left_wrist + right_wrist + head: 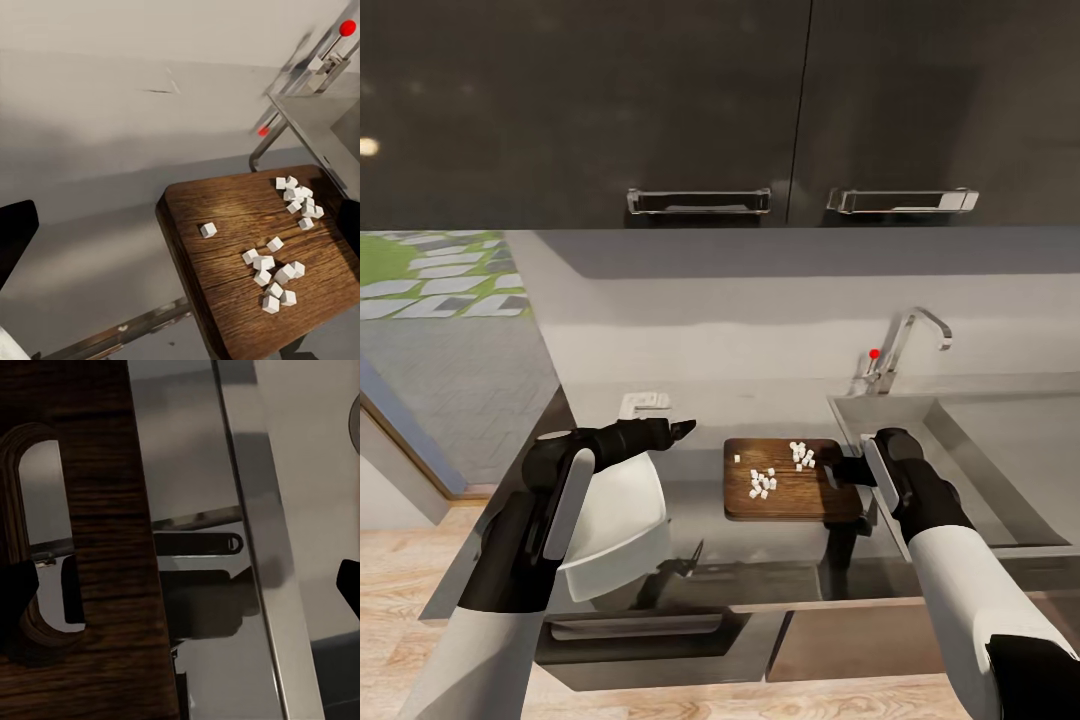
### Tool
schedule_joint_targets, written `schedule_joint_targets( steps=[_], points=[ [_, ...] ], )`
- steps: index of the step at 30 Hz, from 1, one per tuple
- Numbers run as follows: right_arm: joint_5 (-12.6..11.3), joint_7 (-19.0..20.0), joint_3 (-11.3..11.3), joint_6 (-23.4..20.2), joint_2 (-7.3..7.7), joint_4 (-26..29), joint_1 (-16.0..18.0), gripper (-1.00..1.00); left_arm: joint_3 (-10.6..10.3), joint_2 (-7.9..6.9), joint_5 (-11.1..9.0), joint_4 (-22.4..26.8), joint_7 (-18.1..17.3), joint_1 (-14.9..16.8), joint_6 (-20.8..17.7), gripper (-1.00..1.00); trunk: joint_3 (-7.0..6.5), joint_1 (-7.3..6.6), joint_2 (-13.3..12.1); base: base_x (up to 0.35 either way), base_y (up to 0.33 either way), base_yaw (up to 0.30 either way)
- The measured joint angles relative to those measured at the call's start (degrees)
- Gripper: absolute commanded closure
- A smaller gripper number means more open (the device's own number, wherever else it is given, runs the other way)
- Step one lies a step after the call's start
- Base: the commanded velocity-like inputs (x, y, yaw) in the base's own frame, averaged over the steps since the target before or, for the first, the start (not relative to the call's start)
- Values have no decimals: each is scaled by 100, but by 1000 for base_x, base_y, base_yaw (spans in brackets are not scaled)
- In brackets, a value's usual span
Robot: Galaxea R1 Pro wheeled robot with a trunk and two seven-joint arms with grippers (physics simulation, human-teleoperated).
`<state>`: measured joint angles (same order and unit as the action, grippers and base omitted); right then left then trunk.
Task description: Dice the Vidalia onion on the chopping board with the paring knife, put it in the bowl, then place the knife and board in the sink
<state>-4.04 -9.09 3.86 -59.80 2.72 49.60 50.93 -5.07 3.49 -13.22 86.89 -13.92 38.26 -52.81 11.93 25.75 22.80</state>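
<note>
The dark wooden chopping board (790, 497) lies on the grey countertop (695, 505) just left of the sink (1000, 470). Diced onion (763, 484) sits on it as small white cubes in two loose clusters, seen closer in the left wrist view as diced onion (271, 277) on the board (225, 217). My right gripper (838, 472) is open at the board's sink-side end, one finger (15, 600) over the handle slot, the other finger (351, 585) over the sink rim. My left gripper (685, 431) hovers open left of the board, above the white bowl (615, 530). The paring knife is out of view.
A chrome tap (905, 345) with a red knob (874, 353) stands behind the sink. A small white object (645, 403) lies at the back of the counter. Black upper cabinets (700, 110) hang overhead. The bowl sits at the counter's front edge, under my left forearm.
</note>
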Motion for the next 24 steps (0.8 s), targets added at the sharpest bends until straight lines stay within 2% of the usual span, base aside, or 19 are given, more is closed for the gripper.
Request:
schedule_joint_targets(
  steps=[24],
  points=[
    [0, 0, 0, 0, 0, 1, 0, -100, 0, 0, -5, 0, 0, 0, 0, -100, 0, 0, 0, 31, 0, 0]
  ],
)
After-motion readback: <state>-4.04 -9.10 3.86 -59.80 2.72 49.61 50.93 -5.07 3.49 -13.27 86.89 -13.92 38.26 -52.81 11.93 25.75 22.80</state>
